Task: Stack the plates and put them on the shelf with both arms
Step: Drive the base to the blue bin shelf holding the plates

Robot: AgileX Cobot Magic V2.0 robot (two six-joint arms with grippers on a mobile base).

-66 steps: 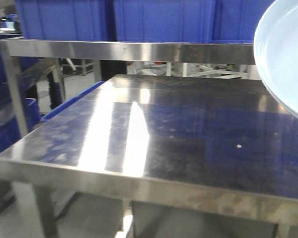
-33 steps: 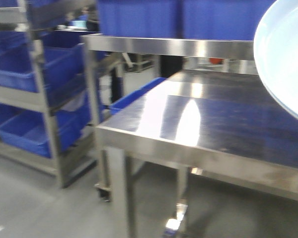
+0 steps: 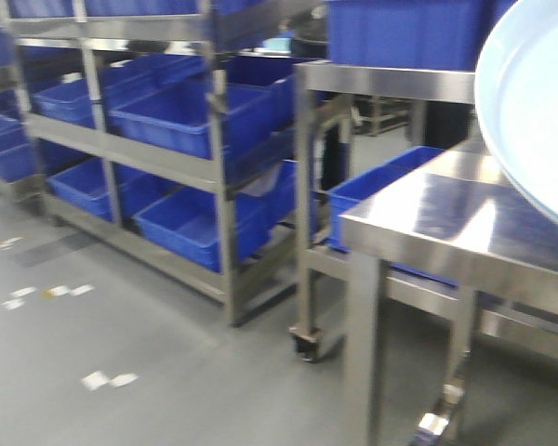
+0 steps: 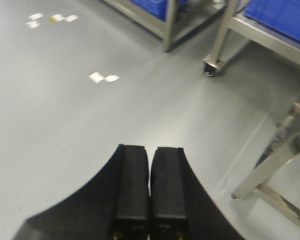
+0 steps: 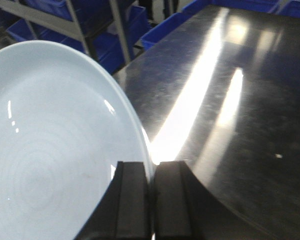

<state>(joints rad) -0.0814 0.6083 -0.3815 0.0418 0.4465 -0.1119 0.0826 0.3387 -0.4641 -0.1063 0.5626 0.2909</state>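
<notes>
Right gripper (image 5: pixel 151 167) is pinched on the rim of a pale plate (image 5: pixel 55 140), holding it tilted in the air at the edge of the steel surface (image 5: pixel 240 100). Only one plate shows (a second may be hidden). Left gripper (image 4: pixel 150 155) has its fingers pressed together on nothing, above the grey floor (image 4: pixel 65 115). This looks like the carrying step. Next, the plate needs levelling over a shelf (image 3: pixel 391 82), with the left arm helping.
</notes>
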